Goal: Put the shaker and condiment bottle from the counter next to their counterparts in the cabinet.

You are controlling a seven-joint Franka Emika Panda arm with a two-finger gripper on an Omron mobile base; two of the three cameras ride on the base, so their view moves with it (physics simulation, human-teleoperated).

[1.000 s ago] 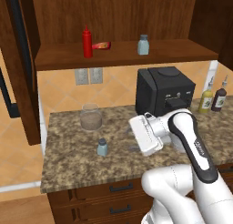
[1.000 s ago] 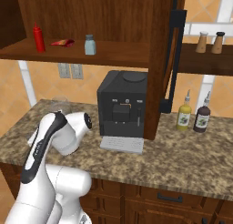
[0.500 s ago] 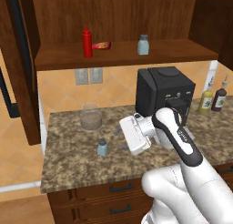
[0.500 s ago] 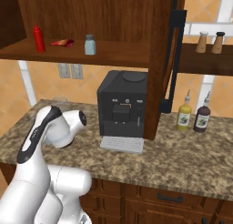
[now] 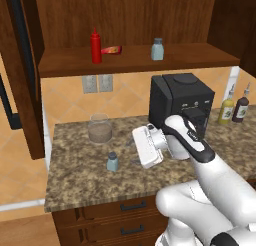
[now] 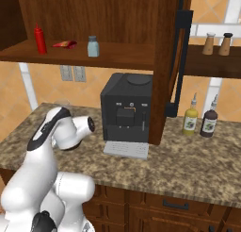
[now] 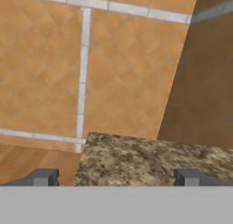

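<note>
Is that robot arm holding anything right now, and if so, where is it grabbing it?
Nothing is held. The tool is open and empty, with only counter between its tips; the shaker stands untouched.

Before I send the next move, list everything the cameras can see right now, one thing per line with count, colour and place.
shaker: one, pale blue with grey cap, on the counter in front of the glass jar
counter: one, speckled brown-grey granite, over dark drawers
glass jar: one, clear, on the counter near the wall
coffee machine: one, black, on the counter at the back
squeeze bottle: one, red, standing on the cabinet shelf
small red packet: one, lying on the shelf beside the squeeze bottle
second shaker: one, pale blue, on the shelf
cabinet: one, dark wood, above the counter
oil bottles: two, yellow and dark brown, right of the coffee machine
pincer: one, open, empty
</note>
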